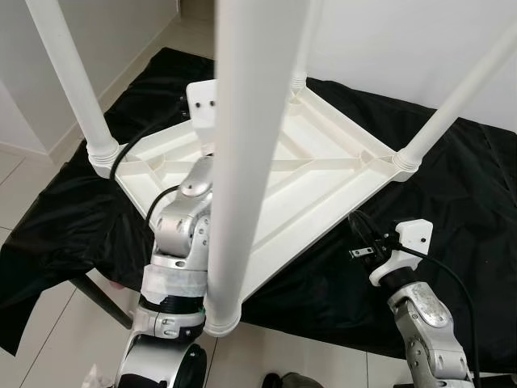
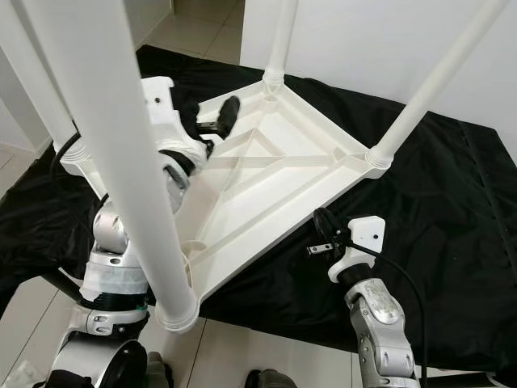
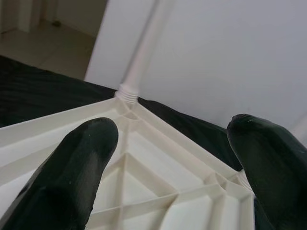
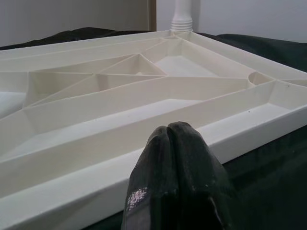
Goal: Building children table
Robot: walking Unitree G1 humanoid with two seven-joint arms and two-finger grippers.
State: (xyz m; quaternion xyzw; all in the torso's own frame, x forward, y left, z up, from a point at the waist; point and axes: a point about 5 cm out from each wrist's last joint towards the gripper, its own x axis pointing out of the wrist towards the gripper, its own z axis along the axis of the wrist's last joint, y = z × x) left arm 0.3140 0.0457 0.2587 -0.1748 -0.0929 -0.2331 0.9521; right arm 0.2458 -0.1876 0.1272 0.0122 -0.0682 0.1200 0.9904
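Note:
A white plastic children's table (image 2: 279,174) lies upside down on a black cloth, its ribbed underside facing up. Several white legs stand screwed into its corners: the nearest leg (image 1: 242,162) rises right before my head, another leg (image 2: 428,89) at the right corner, a far leg (image 3: 144,48) by the wall. My left gripper (image 2: 216,120) hovers open over the underside near the far corner, nothing between its fingers (image 3: 72,177). My right gripper (image 2: 323,226) is shut and empty, its fingertips (image 4: 175,134) just short of the table's near right rim (image 4: 249,139).
The black cloth (image 1: 452,210) covers a work table under and around the children's table, up to a white wall (image 1: 404,40) behind. Pale floor tiles (image 1: 40,323) show at the near left, and an open passage (image 2: 194,24) at the far left.

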